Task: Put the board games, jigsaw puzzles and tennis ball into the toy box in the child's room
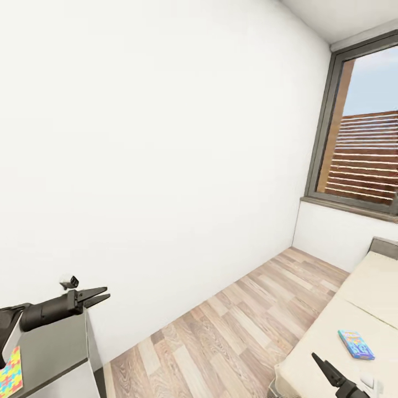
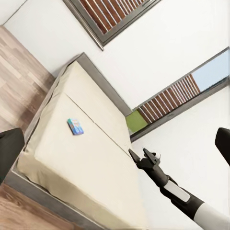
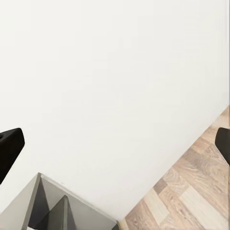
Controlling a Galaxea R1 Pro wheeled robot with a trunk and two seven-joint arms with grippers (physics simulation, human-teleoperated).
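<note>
Wood floor (image 1: 232,331) open | bed (image 1: 354,309) edge right | table (image 1: 50,342) corner left

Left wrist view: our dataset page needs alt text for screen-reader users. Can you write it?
A small blue rectangular board game lies flat on a low beige-covered bed with a dark grey frame, beside a white wall with dark-framed windows; the robot's black right gripper hovers over the bed's edge.

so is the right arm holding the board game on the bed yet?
No. In the head view the small blue board game lies flat on the bed, apart from the right gripper, whose fingers hold nothing.
</note>
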